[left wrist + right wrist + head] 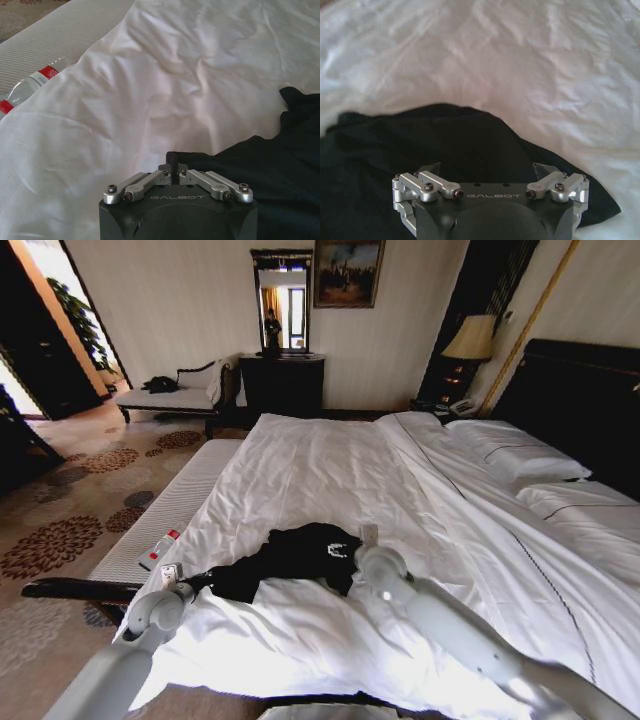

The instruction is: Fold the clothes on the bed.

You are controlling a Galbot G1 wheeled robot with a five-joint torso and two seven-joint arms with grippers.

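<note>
The clothes (295, 555), a black T-shirt with a bit of white lettering showing, lie crumpled on the white duvet of the bed (330, 465) near its foot. My left gripper (172, 573) is at the shirt's left end; in the left wrist view the left gripper (172, 161) is shut on a corner of the black fabric (260, 170). My right gripper (368, 534) is at the shirt's right side. In the right wrist view the right gripper (485, 170) stands open just above the black cloth (445, 135), its fingers apart and holding nothing.
A bottle with a red label (158, 548) (30, 85) lies on the padded bench (175, 505) along the bed's left side. Pillows (520, 455) and a dark headboard (590, 400) are at the right. A chaise (175, 395) and a dresser (282, 382) stand by the far wall.
</note>
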